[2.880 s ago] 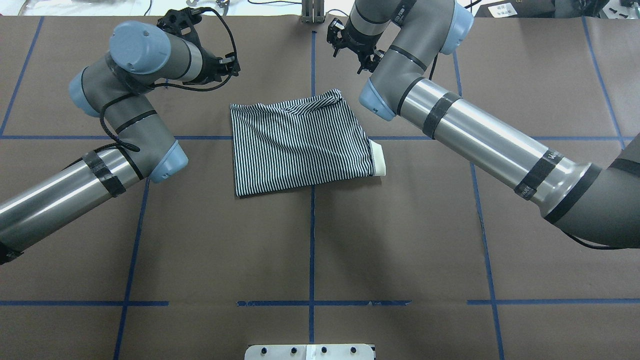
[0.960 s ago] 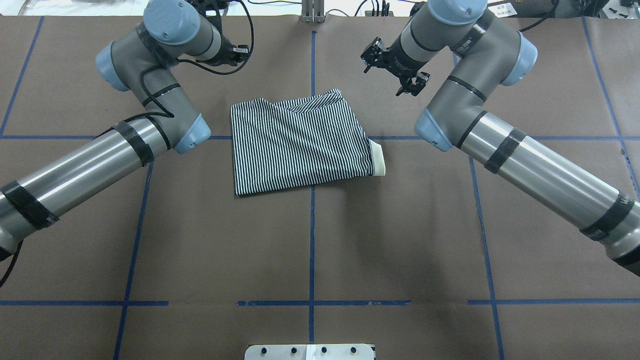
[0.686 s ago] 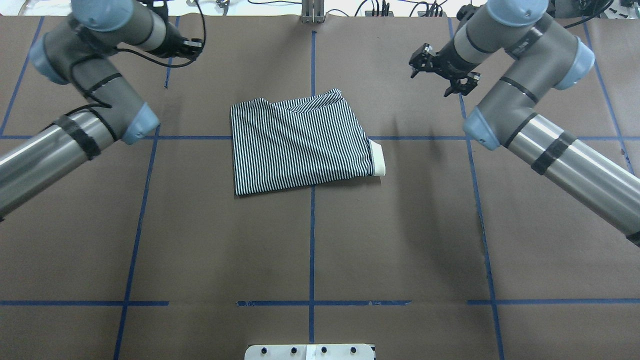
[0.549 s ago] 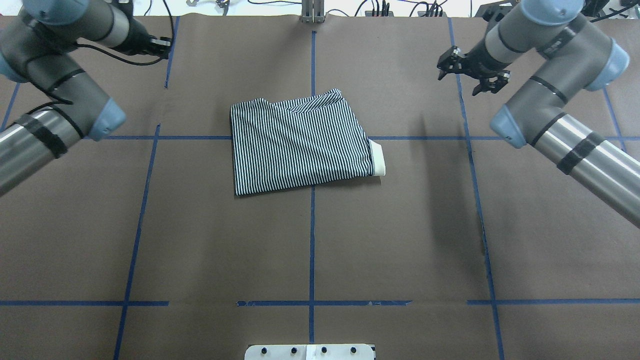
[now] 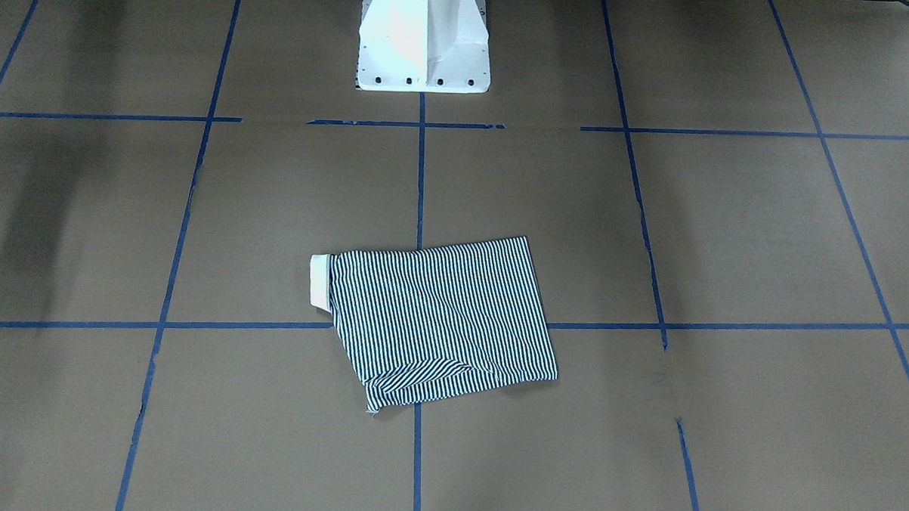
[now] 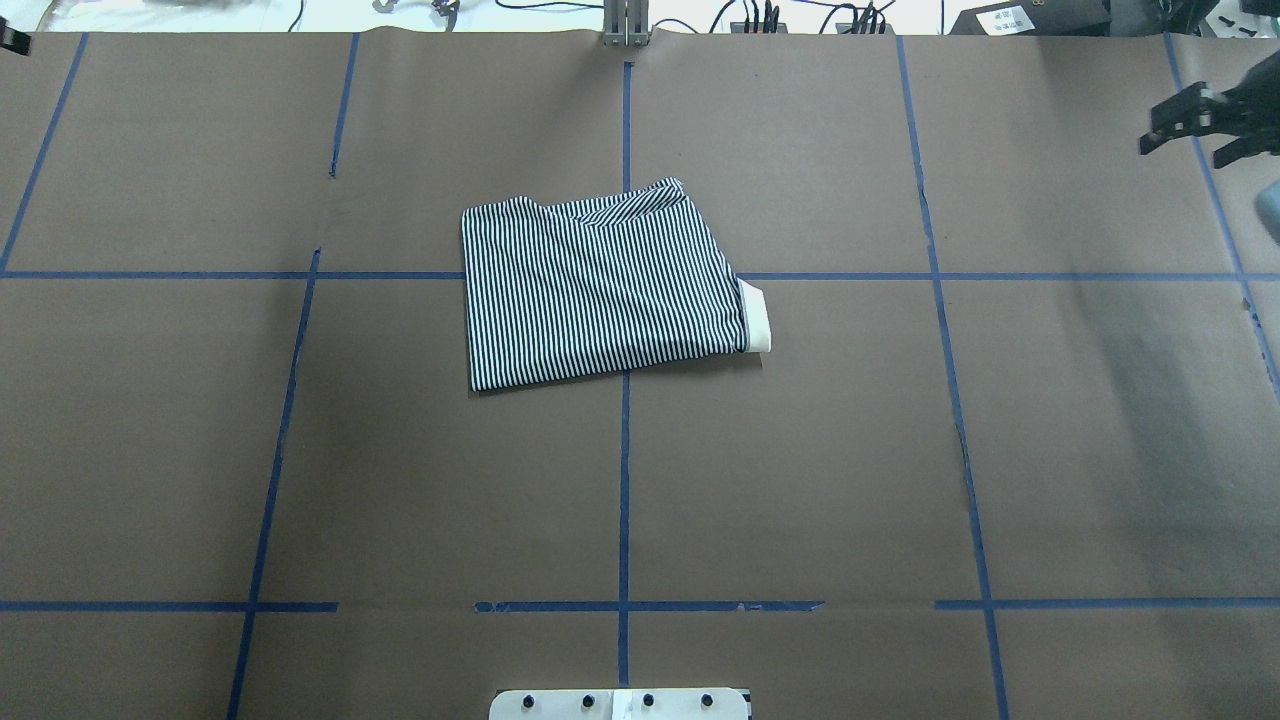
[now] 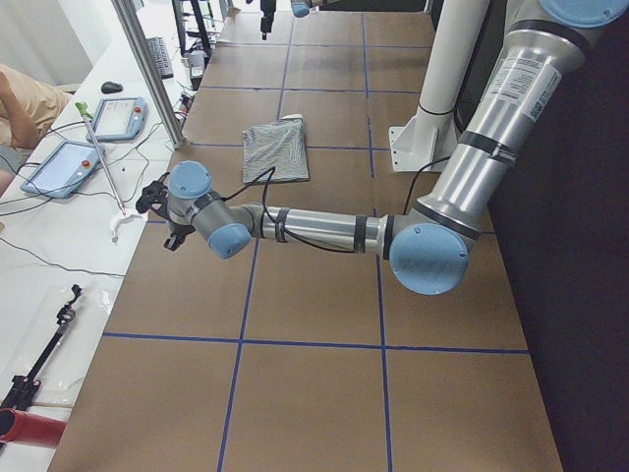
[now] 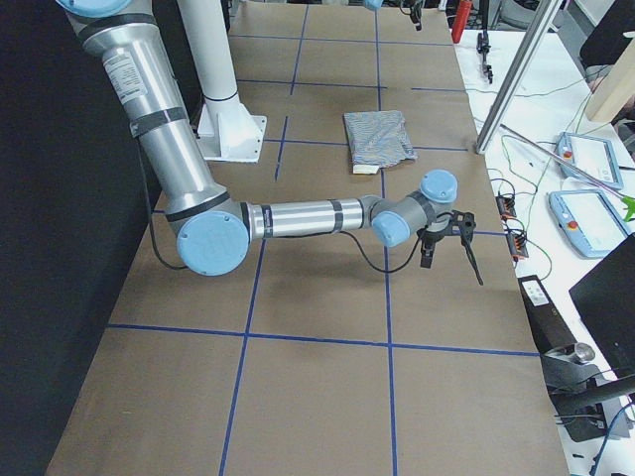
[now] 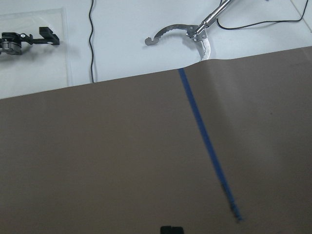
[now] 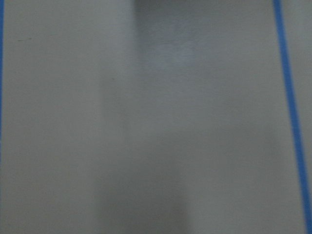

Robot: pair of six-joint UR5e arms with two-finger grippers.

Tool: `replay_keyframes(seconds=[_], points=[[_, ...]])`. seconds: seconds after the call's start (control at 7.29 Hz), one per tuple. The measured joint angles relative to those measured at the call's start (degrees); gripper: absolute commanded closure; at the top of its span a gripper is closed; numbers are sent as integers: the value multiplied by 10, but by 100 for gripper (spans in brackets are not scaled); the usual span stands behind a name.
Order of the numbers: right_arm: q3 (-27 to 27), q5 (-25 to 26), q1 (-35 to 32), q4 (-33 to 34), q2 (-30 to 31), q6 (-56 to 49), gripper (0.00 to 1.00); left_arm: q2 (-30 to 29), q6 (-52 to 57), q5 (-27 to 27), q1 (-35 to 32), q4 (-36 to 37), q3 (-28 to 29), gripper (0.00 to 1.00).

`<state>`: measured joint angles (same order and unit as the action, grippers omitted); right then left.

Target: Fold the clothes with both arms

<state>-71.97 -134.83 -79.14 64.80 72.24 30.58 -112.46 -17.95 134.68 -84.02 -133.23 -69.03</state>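
As the left arm (image 7: 324,228) and right arm (image 8: 298,216) swing out past the table (image 6: 800,450) ends, the folded polo shirt (image 6: 605,290) lies untouched mid-table | right gripper (image 6: 1188,140) spread, empty | left gripper (image 7: 157,218): cannot tell | folding looks finished.

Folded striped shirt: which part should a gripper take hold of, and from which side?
Probably the edge on the robot's right, beside the cream collar. There the shirt ends in loose layers with the collar poking out beneath, which gives a way in under the top layer; the opposite edge looks like one closed, straight fold. Come in low from the robot's right.
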Motion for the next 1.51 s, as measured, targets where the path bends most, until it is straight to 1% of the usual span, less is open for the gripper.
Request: replay_keyframes(seconds=[0.14,0.27,0.41,0.55,0.69,0.82,0.96,1.1,1.23,1.51], points=[[-9,-15,-37,16,35,-89,0,27,41,25,-39,7,-12,100],[-33,-22,-63,24,80,-157,0,57,65,40,-60,42,-44,100],[-79,-25,-77,36,129,-192,0,88,82,47,-70,111,-101,88],[-144,-27,-82,74,172,-211,0,121,103,48,-74,201,-176,1],[-207,-25,-80,123,209,-234,0,164,132,46,-76,278,-247,0],[-249,-18,-76,156,239,-261,0,215,165,44,-77,317,-298,0],[-266,-7,-74,171,254,-277,0,252,183,36,-77,334,-331,0],[-272,6,-73,177,261,-283,0,269,190,10,-76,350,-349,0],[-270,16,-73,180,265,-286,0,278,198,-20,-75,366,-353,0],[-259,17,-72,181,268,-282,0,315,229,-48,-73,376,-372,0]])
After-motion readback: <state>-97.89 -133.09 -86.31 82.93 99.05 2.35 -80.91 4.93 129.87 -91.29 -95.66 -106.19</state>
